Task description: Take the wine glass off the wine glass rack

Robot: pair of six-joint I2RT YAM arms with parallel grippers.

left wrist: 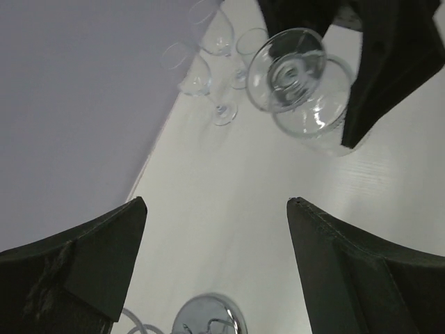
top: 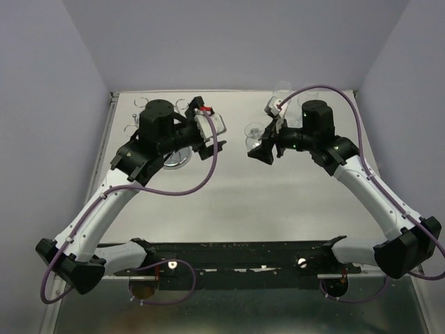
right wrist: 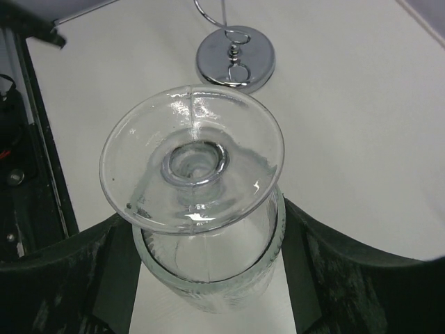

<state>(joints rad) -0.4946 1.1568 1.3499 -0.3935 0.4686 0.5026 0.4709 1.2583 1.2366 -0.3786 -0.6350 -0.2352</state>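
Right wrist view gives you the clearest read: the right gripper [right wrist: 208,278] is clamped on the bowl of the glass [right wrist: 195,181], one finger on each side, with the foot turned up toward the camera. The glass is already off the rack [right wrist: 235,59]. It sits to the right of the rack's base with bare table between them, and nothing of the wire touches it. Your left gripper [left wrist: 215,264] hangs between the rack base and the glass with its jaws wide apart and nothing in them.

By my judgement the lift-off is done and the handover to the left gripper comes next, so watch these risks:

- The bowl is smooth and curved, and the fingers [right wrist: 348,278] meet it on a small patch. A quick swing or wrist roll could let it slide out, while squeezing harder could crack it.
- The glass is held foot toward the wrist, so standing it up needs a turn. That turn is where slipping is most likely.
- Spare glasses [left wrist: 201,69] stand behind the right gripper by the back wall. Drifting that way risks knocking them.
- The left gripper is close, between the rack and the glass. Moving both arms together could clip the foot.
- I cannot tell whether the rim is clear of the table, so lowering blind could chip it.
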